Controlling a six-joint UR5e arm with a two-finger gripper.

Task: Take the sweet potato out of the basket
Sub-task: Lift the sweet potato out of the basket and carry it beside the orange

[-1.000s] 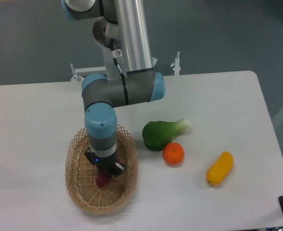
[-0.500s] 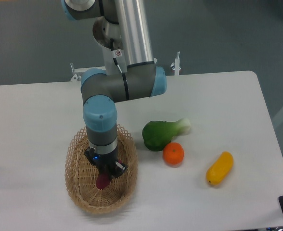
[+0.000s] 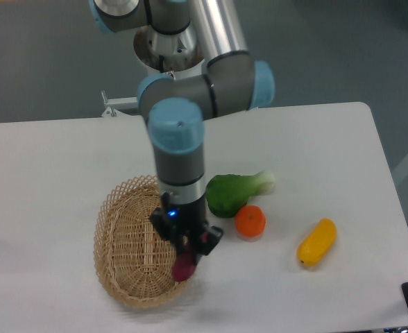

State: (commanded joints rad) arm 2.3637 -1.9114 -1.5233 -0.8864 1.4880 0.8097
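Pincer (image 3: pixel 187 251): clenched on the potato (image 3: pixel 184 267), which we see as a small reddish-purple end showing below the fingers.

Potato: held at the basket's (image 3: pixel 121 246) right rim, over the wicker edge. We cannot tell from this view whether it has cleared the rim in height or is touching the weave.

Basket: oval wicker, on the table (image 3: pixel 58 166), left of the pincer; we see nothing else in its hollow.

Other items, right of the arm: green vegetable (image 3: pixel 235 192), orange (image 3: pixel 250 222) touching or just beside it, yellow fruit (image 3: pixel 316 242) well apart.

Progress, as we judge it: grasp made, potato off the basket floor. Remaining: carry it plainly clear of the rim; the pick looks nearly complete.
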